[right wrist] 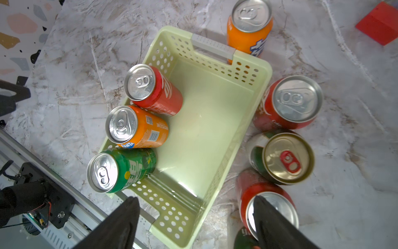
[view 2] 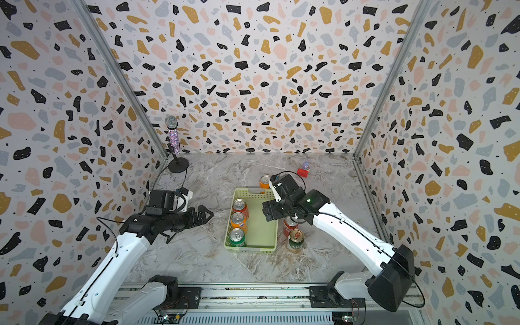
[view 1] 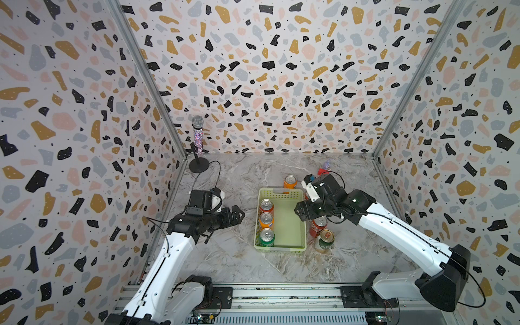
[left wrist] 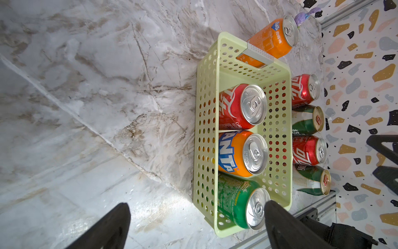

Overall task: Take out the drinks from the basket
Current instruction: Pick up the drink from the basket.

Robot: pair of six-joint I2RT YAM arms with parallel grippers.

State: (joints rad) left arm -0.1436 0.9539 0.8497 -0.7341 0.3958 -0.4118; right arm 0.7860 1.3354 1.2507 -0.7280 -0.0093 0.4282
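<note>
The pale green basket holds three upright drinks along its left side: a red can, an orange can and a green can. Its right half is bare. Outside, an orange can stands behind the basket. Red and dark green cans stand in a row along its right wall. My right gripper hangs open above the basket's right edge, holding nothing, one finger over a red can. My left gripper is open, left of the basket and pointing at it.
A glittery microphone on a round stand sits in the back left corner. A small red block lies at the back right beside a purple trinket. Patterned walls close three sides, and a metal rail runs along the front.
</note>
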